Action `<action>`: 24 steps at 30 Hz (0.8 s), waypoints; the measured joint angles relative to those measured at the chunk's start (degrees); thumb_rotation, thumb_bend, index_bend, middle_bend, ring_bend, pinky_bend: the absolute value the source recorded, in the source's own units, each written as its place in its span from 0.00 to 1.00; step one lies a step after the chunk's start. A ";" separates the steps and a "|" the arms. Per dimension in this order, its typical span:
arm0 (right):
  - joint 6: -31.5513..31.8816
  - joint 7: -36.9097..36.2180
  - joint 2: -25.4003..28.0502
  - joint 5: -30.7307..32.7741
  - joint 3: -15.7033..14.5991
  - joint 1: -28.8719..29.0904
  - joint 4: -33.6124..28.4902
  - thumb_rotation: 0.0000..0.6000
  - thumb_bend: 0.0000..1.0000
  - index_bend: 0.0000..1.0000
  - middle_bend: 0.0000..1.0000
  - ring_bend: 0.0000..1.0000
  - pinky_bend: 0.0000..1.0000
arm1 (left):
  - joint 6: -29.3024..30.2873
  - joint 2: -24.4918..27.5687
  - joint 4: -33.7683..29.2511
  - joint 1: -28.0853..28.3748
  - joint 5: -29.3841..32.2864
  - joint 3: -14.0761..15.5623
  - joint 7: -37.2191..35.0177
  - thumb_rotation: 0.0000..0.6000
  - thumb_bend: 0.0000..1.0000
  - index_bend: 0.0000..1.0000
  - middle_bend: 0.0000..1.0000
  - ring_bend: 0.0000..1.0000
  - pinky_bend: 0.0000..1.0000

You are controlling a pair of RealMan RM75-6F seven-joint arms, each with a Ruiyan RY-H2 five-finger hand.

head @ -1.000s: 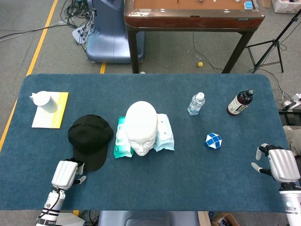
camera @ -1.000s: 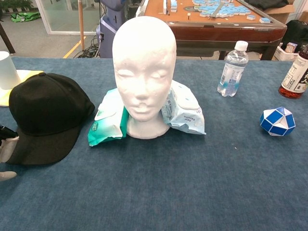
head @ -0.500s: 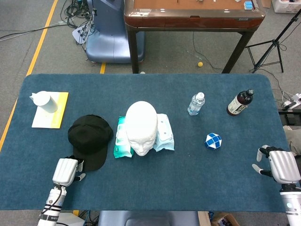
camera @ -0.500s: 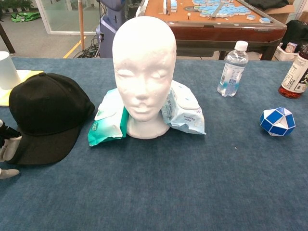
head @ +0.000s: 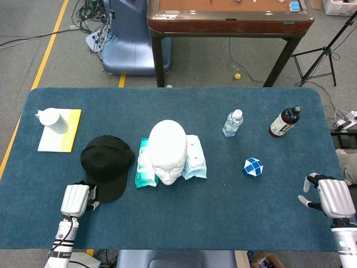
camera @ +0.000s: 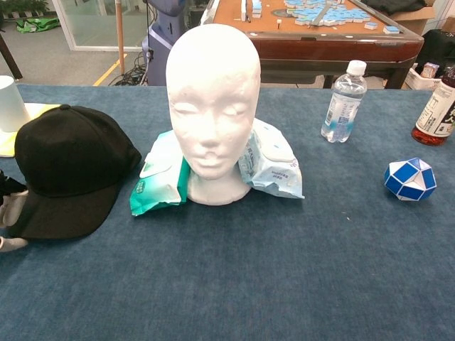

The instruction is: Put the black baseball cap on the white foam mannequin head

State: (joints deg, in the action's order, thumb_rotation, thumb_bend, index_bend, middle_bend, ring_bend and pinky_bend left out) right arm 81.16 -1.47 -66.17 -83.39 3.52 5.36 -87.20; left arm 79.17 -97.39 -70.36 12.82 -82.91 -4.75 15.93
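**Left robot hand at the brim of the black cap, mannequin head still bare**

A white foam mannequin head (head: 168,151) stands upright near the middle of a dark blue surface (head: 223,212), facing the robot. Nothing is on it. Two packs of wet wipes (camera: 160,174) lean against its base, one on each side.

The black baseball cap (head: 106,164) lies flat on the surface just left of the mannequin head, crown up, brim pointing toward the robot.

The left robot hand (head: 75,199) sits at the near edge of the cap's brim, touching it. Its fingers (camera: 10,213) curl at the brim's edge, but whether they actually grip the brim cannot be told.

The right robot hand (head: 331,196) rests far to the right of the mannequin head, near the surface's edge, fingers spread and holding nothing.

Right of the mannequin head are a clear water bottle (head: 232,123), a dark bottle (head: 284,121) and a blue-and-white puzzle ball (head: 252,166). Far left of it, a white cup (head: 51,119) stands on a yellow pad (head: 64,137).
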 measured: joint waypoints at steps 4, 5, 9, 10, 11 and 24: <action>0.04 -0.09 -0.05 -0.04 0.05 0.01 0.00 1.00 0.12 0.66 0.54 0.53 0.53 | 1.27 -0.63 0.92 0.02 -0.15 -0.61 -1.50 1.00 0.04 0.71 0.69 0.48 0.60; 0.04 -0.12 -0.05 -0.04 0.05 0.02 0.01 1.00 0.12 0.66 0.54 0.53 0.53 | 1.64 -0.87 1.26 0.03 -0.17 -0.79 -1.93 1.00 0.04 0.71 0.68 0.47 0.60; 0.01 -0.22 -0.06 -0.03 0.07 0.02 0.06 1.00 0.12 0.66 0.54 0.53 0.53 | 2.61 -1.64 2.57 0.12 -0.29 -1.27 -2.69 1.00 0.04 0.65 0.59 0.42 0.60; 0.01 -0.28 -0.06 -0.01 0.08 0.01 0.07 1.00 0.12 0.66 0.54 0.53 0.53 | 2.71 -1.77 2.71 0.14 -0.31 -1.33 -3.15 1.00 0.04 0.64 0.57 0.41 0.59; 0.00 -0.31 -0.05 0.02 0.09 0.01 0.08 1.00 0.12 0.66 0.54 0.53 0.53 | 2.81 -1.90 2.82 0.17 -0.31 -1.41 -3.89 1.00 0.04 0.62 0.56 0.40 0.58; -0.08 -0.67 0.02 0.24 0.22 -0.02 0.12 1.00 0.12 0.66 0.54 0.53 0.53 | 5.00 -3.51 4.82 0.34 -0.51 -2.51 -10.83 1.00 0.04 0.50 0.42 0.36 0.49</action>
State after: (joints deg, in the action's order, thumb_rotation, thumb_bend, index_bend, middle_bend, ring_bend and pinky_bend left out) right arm 81.08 -2.14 -66.15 -83.16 3.73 5.34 -87.08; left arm 84.17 -100.90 -65.54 13.15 -83.42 -7.26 5.10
